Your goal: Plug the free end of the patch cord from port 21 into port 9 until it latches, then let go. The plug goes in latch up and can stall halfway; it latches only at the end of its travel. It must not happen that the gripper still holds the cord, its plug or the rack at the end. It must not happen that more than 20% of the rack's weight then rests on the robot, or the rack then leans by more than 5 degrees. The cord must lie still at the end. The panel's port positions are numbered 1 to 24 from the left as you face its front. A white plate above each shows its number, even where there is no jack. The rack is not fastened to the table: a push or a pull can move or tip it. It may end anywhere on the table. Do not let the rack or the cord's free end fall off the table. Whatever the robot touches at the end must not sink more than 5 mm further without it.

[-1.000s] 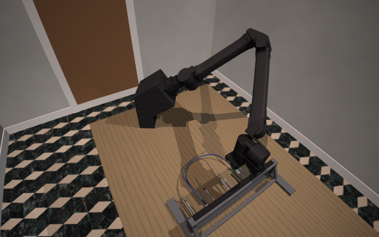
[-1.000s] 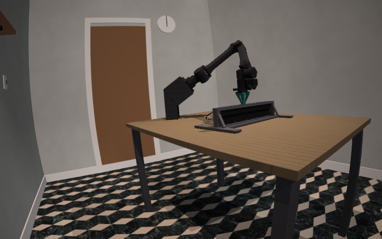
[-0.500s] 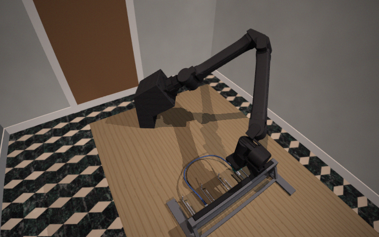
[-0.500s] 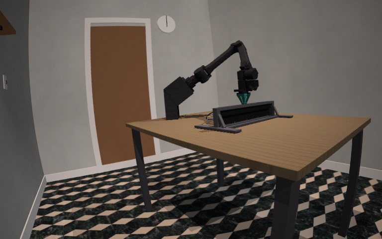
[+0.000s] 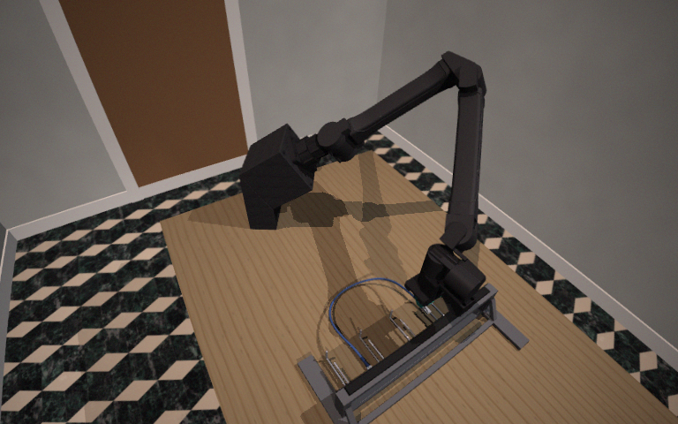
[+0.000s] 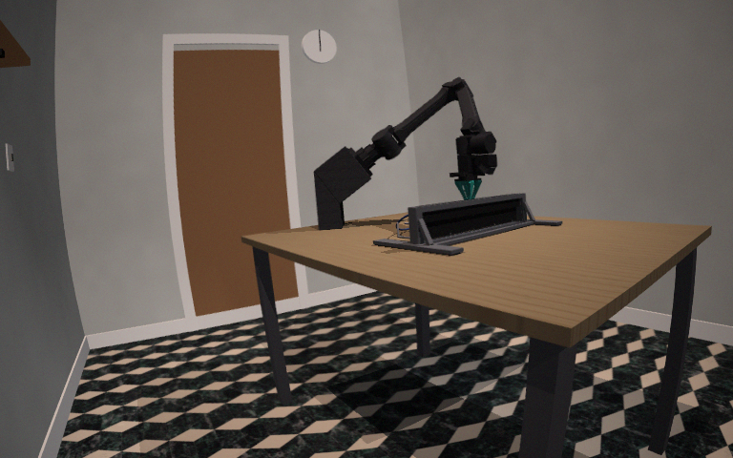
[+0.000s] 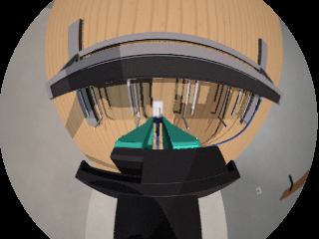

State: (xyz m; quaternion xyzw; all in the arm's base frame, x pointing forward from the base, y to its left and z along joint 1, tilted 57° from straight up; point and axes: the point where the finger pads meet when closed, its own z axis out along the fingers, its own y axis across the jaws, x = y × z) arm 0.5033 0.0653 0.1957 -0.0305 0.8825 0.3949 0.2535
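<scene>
The rack point(image 5: 505, 327) point(image 6: 432, 245) stands on the table point(image 5: 239, 279) point(image 6: 540, 270), and its black patch panel point(image 5: 400, 352) point(image 6: 470, 213) point(image 7: 166, 70) runs along it. A blue patch cord point(image 5: 330, 314) arcs over the table on the arm's side of the panel. My gripper point(image 5: 425, 306) point(image 6: 468, 191) point(image 7: 158, 120), with teal fingers, points down right at the panel's top edge. It is shut on the cord's plug point(image 7: 155, 110), which shows pale just beyond the fingertips, close to the panel face. The port numbers are too small to read, and I cannot tell whether the plug is in a jack.
Several grey fittings point(image 5: 370, 347) stick out of the panel toward the arm. The arm's dark base block point(image 5: 269, 185) point(image 6: 335, 186) stands at the table's far end. The rack's feet point(image 5: 312, 372) reach out at both ends, near the table's edges.
</scene>
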